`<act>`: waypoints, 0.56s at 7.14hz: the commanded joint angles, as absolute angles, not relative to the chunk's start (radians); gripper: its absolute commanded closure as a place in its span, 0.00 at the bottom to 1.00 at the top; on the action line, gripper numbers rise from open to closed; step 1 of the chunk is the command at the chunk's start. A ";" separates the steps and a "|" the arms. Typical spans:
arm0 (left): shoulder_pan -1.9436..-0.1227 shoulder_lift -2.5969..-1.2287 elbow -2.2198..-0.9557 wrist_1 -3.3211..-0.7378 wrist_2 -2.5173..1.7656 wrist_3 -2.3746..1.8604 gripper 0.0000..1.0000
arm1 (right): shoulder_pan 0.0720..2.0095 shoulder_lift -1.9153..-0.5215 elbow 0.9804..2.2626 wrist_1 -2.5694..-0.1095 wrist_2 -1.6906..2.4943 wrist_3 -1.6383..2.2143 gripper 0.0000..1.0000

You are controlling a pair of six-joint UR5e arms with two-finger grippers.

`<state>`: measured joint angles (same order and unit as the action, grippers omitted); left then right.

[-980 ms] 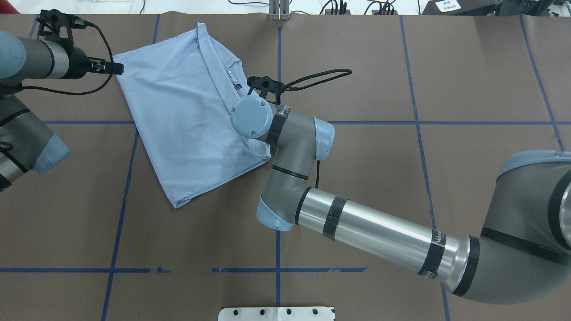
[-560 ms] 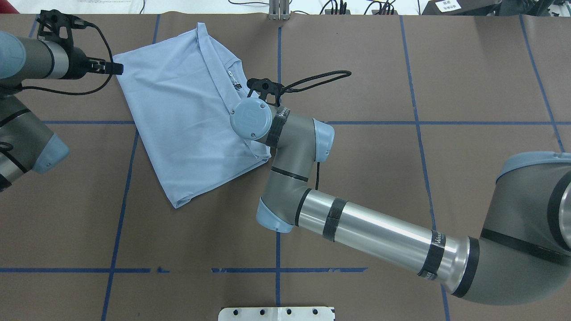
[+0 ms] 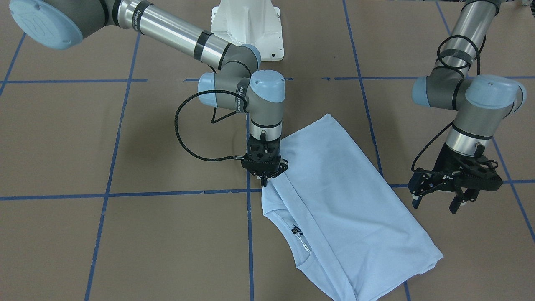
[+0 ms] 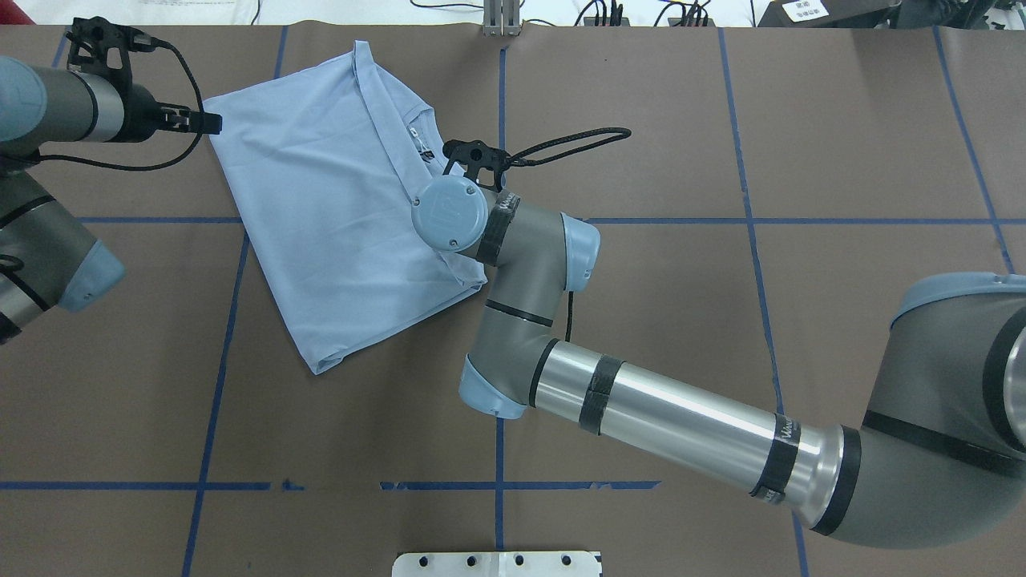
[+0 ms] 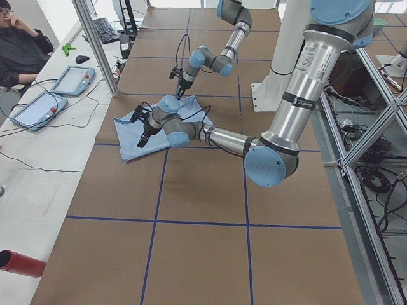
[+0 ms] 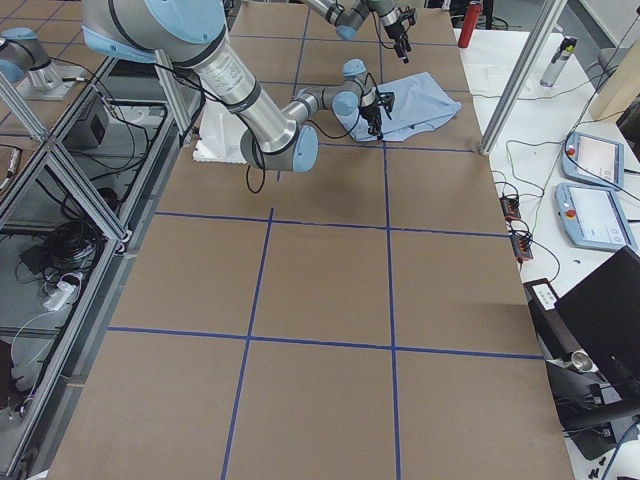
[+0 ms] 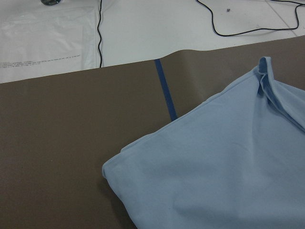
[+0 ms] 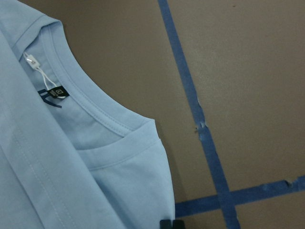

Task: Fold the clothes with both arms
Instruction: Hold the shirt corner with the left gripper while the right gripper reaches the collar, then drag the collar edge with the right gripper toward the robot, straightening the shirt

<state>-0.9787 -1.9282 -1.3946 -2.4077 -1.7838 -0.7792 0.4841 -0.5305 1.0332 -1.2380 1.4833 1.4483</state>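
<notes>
**Shirt:** Your shirt (image 4: 337,216) lies part-folded at 11 o'clock on the table (image 4: 801,120) in the overhead view. The collar (image 8: 95,112) and label (image 8: 50,91) face up.

**Right gripper:** The right gripper (image 3: 263,182) stands tip-down on the shirt's edge, at 10 o'clock of the cloth in the front view. Its jaws are pressed together. You cannot tell whether any cloth sits between them.

**Left gripper:** The left gripper (image 3: 434,205) hangs with its jaws spread wide and holds nothing. It is just beside the shirt's edge, at 3 o'clock in the front view.

**Step in hand:** This looks like mid-fold, with the right gripper alone taking hold of the shirt to drag it over the table. The right end seems met and the left end is not gripped.

**Next move:** By this reading, you need the right gripper to drag the shirt alone, while the left gripper stays still and open. Only the right arm would then move, sliding the shirt along the table.

**Front view against overhead:** The front view shows you both grippers and how their jaws stand. The overhead view hides the right gripper under its wrist cap (image 4: 449,212).

**Wrist views:** The right wrist view shows the fingertips (image 8: 165,223) together at the shirt's edge, at 6 o'clock in that frame and beside a cross of tape (image 8: 224,202). The left wrist view shows only the shirt's corner (image 7: 108,168) and no fingers.

**Side views:** Both grippers are too small there for you to judge.
</notes>
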 commanded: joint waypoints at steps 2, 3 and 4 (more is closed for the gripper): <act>-0.977 -1.928 -1.396 -2.408 -1.784 -0.814 0.00 | 0.492 -0.701 1.313 -1.357 1.491 1.439 1.00; -0.976 -1.928 -1.397 -2.408 -1.784 -0.818 0.00 | 0.476 -0.823 1.466 -1.377 1.480 1.442 1.00; -0.976 -1.928 -1.399 -2.408 -1.784 -0.819 0.00 | 0.427 -0.929 1.605 -1.396 1.439 1.448 1.00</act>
<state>-0.9764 -1.9282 -1.3974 -2.4082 -1.7840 -0.8126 0.4701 -0.7874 1.4195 -1.3678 1.4742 1.4423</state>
